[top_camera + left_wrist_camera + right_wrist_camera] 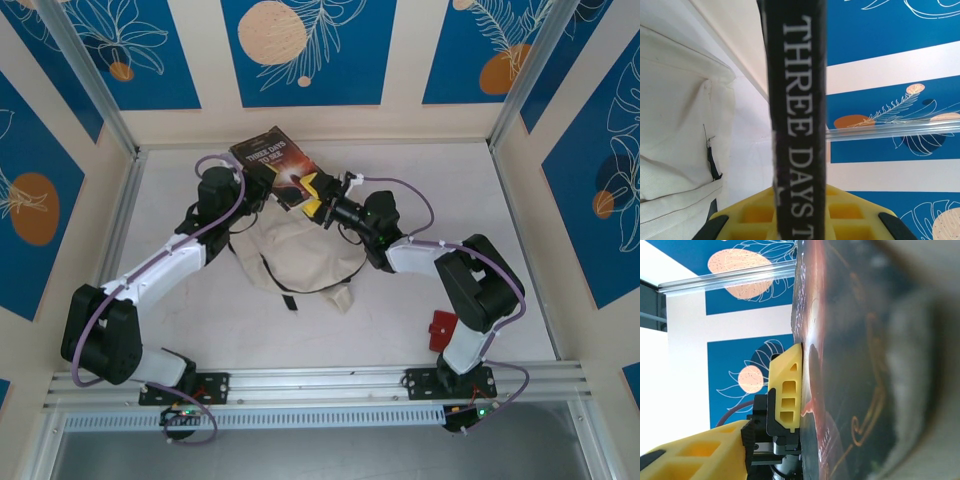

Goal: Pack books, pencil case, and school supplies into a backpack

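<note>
Blue panels with orange discs and white leaf outlines wall in a pale worktop (180, 320). Beyond the far edge of the slumped cream backpack (290, 255), the black book (278, 160) is held off the surface, its cover facing up toward the overhead camera. Its long axis runs slantwise from far-left to near-right, title edge toward the back wall and foot toward the right arm.

The left pincer (800, 212) is clenched on the book at the spine, the white lettering running straight away from its yellow jaws; one of its fingers (786, 390) lies flat against the cover. The right pincer (318, 193) straddles the near-right corner, yet its own yellow finger (695, 457) stands apart from the cover, so it is released rather than gripping.

This looks like a thin paperback: light, stiff along the spine, and likely to flex or fan at the free edge. Its glossy cover is probably slippery. The safest hold is close to the spine, across the closed pages. Whether the backpack's mouth is open cannot be told
</note>
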You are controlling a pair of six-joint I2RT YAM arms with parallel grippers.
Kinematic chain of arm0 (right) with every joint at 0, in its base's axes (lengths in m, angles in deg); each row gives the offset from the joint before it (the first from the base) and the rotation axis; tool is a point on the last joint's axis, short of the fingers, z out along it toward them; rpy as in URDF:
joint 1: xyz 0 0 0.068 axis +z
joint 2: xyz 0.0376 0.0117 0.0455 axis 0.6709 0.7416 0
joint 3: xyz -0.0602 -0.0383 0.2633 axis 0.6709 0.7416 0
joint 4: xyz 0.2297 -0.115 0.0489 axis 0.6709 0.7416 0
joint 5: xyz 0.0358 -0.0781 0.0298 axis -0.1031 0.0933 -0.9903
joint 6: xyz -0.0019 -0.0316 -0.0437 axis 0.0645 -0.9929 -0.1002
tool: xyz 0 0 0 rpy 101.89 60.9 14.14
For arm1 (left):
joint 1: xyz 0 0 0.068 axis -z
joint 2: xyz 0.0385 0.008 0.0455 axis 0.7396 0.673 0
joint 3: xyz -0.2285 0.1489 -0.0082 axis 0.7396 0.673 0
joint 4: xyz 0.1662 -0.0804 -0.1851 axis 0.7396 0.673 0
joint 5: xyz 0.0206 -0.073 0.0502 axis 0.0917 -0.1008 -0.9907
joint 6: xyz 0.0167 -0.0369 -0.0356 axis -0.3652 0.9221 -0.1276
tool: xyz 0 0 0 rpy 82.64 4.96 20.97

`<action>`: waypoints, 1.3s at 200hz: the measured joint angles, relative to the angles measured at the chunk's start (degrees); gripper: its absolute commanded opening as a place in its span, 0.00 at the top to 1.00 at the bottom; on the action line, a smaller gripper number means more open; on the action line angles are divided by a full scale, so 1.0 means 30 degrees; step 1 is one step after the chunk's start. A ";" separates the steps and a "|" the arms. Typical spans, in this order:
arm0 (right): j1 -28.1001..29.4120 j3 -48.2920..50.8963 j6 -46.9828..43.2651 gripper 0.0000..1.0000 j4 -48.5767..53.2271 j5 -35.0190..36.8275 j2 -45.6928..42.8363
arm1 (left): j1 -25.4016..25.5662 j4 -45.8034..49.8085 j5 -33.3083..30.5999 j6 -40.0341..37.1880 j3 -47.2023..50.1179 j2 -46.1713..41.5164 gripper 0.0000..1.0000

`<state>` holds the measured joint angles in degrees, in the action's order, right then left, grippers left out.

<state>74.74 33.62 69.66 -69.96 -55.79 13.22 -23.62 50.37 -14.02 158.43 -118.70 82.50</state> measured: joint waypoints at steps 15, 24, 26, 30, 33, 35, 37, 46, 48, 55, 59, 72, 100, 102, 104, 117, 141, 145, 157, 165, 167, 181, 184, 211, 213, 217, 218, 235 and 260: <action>-0.0015 0.0036 0.0036 0.65 0.0102 -0.0007 0.0000 | 0.0000 -0.0007 -0.0044 0.0000 0.0066 0.0000 1.00; -0.0015 0.0080 -0.0058 0.72 0.0131 -0.0036 0.0000 | 0.0000 -0.0015 -0.0051 0.0000 0.0066 0.0000 1.00; -0.0015 0.0102 0.0036 0.73 0.0138 -0.0015 0.0000 | 0.0000 -0.0015 -0.0051 0.0000 0.0066 0.0000 1.00; -0.0015 0.0117 -0.0036 0.77 0.0204 -0.0051 0.0000 | 0.0000 -0.0022 -0.0051 0.0000 0.0066 0.0000 0.99; -0.0015 0.0124 0.0051 0.79 0.0240 -0.0007 0.0000 | 0.0000 -0.0022 -0.0058 0.0007 0.0066 0.0000 0.99; -0.0015 0.0131 0.0044 0.80 0.0299 -0.0022 0.0000 | 0.0000 -0.0036 -0.0058 0.0000 0.0066 0.0000 0.99; -0.0015 0.0131 -0.0036 0.81 0.0313 -0.0051 0.0000 | 0.0000 -0.0036 -0.0058 0.0007 0.0066 0.0000 0.98; -0.0036 0.0168 0.0022 0.86 0.0415 -0.0073 0.0000 | 0.0000 -0.0036 -0.0058 0.0007 0.0066 0.0000 0.96; -0.0044 0.0189 0.0029 0.87 0.0466 -0.0073 0.0000 | 0.0000 -0.0036 -0.0073 0.0007 0.0066 0.0000 0.96; -0.0073 0.0211 0.0007 0.90 0.0561 -0.0102 -0.0007 | 0.0000 -0.0029 -0.0087 0.0007 0.0066 0.0000 0.89; -0.0080 0.0219 -0.0015 0.91 0.0648 -0.0124 -0.0029 | 0.0000 0.0000 -0.0095 0.0007 0.0066 0.0000 0.84; -0.0102 0.0255 -0.0168 0.93 0.0991 -0.0168 -0.0153 | 0.0000 0.0262 -0.0189 -0.0036 0.0066 0.0000 0.67; -0.0597 0.0612 -0.1151 0.95 0.3162 -0.0066 -0.1326 | -0.0007 0.0991 -0.0379 -0.0058 0.0066 -0.0124 0.28; -0.0648 0.0627 -0.1275 0.95 0.3373 -0.0058 -0.1428 | -0.0007 0.1078 -0.0415 -0.0022 0.0066 -0.0146 0.26; -0.0699 0.0648 -0.1392 0.96 0.3555 -0.0058 -0.1537 | -0.0007 0.1158 -0.0401 -0.0233 0.0066 -0.0168 0.23; -0.1064 0.0750 -0.2302 0.96 0.5238 0.0044 -0.2433 | -0.0007 0.1734 -0.0364 -0.0466 0.0066 -0.0364 0.18; -0.1785 0.0758 -0.4364 0.97 0.8830 0.0364 -0.4568 | -0.0007 0.3067 -0.0182 -0.1122 0.0051 -0.0648 0.12; -0.1909 0.0758 -0.4714 0.97 0.9311 0.0423 -0.4932 | 0.0000 0.3330 -0.0138 -0.1348 0.0051 -0.0692 0.12; -0.2361 0.0758 -0.5741 0.97 1.0892 0.0495 -0.6047 | 0.0000 0.4313 0.0066 -0.2018 -0.0007 -0.0823 0.11; -0.2739 0.0758 -0.6382 0.97 1.1854 0.0495 -0.6739 | 0.0029 0.5042 0.0248 -0.2645 -0.0124 -0.0860 0.11; -0.2841 0.0750 -0.6521 0.97 1.2094 0.0488 -0.6892 | 0.0044 0.5268 0.0306 -0.2841 -0.0189 -0.0867 0.11; -0.3592 0.0714 -0.7635 0.96 1.3697 0.0488 -0.7890 | 0.0197 0.6936 0.0481 -0.4124 -0.0750 -0.0874 0.11; -0.3730 0.0707 -0.7861 0.97 1.4010 0.0495 -0.8072 | 0.0248 0.7242 0.0503 -0.4371 -0.0889 -0.0874 0.11; -0.5253 0.0386 -1.0010 0.97 1.7580 0.0525 -0.9522 | 0.1464 1.0236 0.0605 -0.7133 -0.2565 -0.0707 0.13; -0.5384 0.0357 -1.0171 0.97 1.7872 0.0554 -0.9617 | 0.1632 1.0455 0.0590 -0.7395 -0.2732 -0.0641 0.13; -0.5610 0.0306 -1.0462 0.97 1.8389 0.0561 -0.9792 | 0.1902 1.0826 0.0612 -0.7752 -0.3009 -0.0532 0.14; -0.5654 0.0299 -1.0520 0.97 1.8462 0.0568 -0.9828 | 0.1967 1.0899 0.0597 -0.7832 -0.3075 -0.0495 0.14; -0.6674 0.0211 -1.1584 0.97 2.0334 0.0707 -1.0630 | 0.3534 1.2743 0.0175 -0.9602 -0.4612 0.0532 0.18; -0.8087 0.0211 -1.2648 0.97 2.2433 0.0918 -1.1832 | 0.5909 1.4345 -0.0867 -1.1198 -0.5741 0.2149 0.21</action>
<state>50.47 34.26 31.71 -2.67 -53.04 -22.28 -5.90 93.41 -16.62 124.83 -135.92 88.95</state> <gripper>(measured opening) 0.138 0.805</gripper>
